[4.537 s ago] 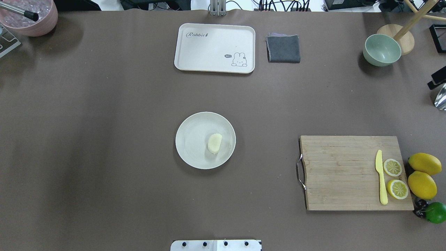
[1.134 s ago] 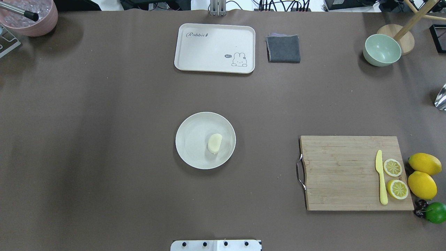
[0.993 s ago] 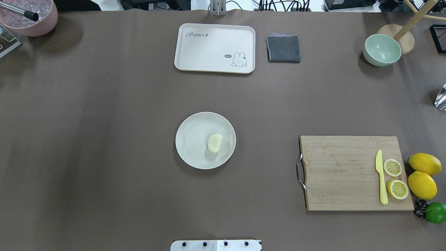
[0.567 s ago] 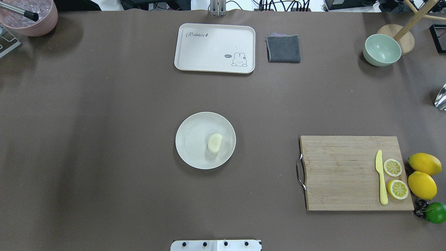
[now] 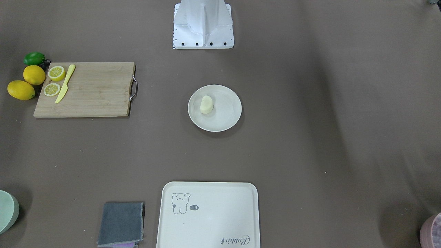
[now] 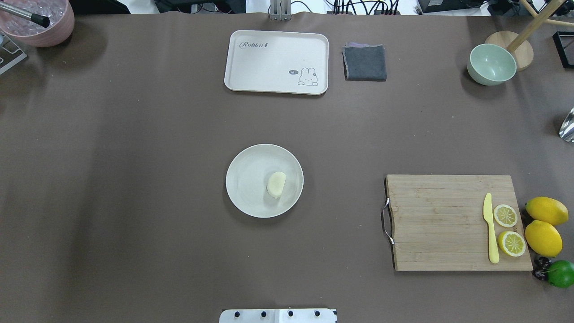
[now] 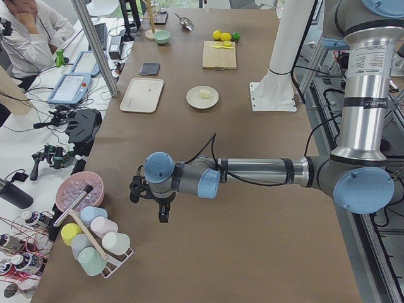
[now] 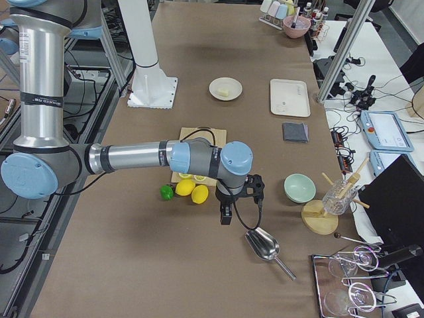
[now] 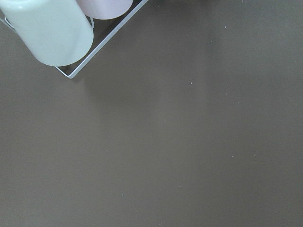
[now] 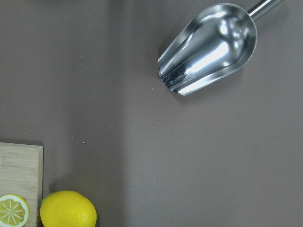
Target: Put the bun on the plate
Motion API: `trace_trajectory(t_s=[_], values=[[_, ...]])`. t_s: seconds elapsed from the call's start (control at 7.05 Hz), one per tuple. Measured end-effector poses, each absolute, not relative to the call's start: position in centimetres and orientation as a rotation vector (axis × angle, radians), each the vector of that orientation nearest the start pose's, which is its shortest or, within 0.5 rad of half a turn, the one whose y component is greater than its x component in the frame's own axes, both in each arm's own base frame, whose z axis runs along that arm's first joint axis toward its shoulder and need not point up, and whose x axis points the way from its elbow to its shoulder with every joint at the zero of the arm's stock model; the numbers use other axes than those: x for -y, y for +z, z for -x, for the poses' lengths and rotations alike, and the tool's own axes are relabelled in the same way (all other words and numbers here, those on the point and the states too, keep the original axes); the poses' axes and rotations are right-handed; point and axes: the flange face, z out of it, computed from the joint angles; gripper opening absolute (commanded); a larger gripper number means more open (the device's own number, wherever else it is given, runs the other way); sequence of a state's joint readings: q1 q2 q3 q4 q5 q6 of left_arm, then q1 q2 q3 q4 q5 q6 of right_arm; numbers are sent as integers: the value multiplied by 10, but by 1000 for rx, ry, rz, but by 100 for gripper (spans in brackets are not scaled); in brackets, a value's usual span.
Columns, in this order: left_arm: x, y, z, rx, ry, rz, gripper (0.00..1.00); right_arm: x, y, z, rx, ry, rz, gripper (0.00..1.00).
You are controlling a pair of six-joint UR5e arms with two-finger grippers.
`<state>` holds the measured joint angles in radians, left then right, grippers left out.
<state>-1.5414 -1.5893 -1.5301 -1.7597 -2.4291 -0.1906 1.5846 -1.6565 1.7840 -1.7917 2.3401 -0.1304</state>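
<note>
Bun (image 6: 276, 184) lay inside the plate (image 6: 246, 179), a little off the plate's middle toward the cutting board (image 6: 444, 222) side, clear of the raised rim and touching nothing but the plate floor. Judged: placement done, with only a hands-off finish left. The left pincer (image 7: 161, 213) hung over the counter (image 6: 134, 202) well apart from the plate on the robot's left, near a rack of cups (image 9: 47, 33). The right pincer (image 8: 225, 215) hung well apart from the plate on the opposite side, beyond the cutting board, near a metal scoop (image 10: 208, 49) and a whole lemon (image 10: 68, 210). Neither pincer showed in the overhead or front views; from the side views alone I could not tell whether either stood open or closed, though there was nothing between the fingers. To close this step well: leave the bun alone, since it sat stable and low, and a nudge could roll the rounded side toward the rim. Any arm travel should pass high and wide of the plate. The right arm's nearest hazards were the scoop and the lemons, the left arm's the cup rack. No re-grasp or centring looked needed; off-centre within the rim should satisfy the task.
</note>
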Motion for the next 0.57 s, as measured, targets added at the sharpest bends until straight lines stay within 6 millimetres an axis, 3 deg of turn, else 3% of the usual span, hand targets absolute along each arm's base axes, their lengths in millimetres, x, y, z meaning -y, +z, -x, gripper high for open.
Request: trace_trajectory(t_s=[0.57], values=[[510, 643, 42, -875, -140, -26, 98, 445, 615, -70, 772, -76, 30, 100]])
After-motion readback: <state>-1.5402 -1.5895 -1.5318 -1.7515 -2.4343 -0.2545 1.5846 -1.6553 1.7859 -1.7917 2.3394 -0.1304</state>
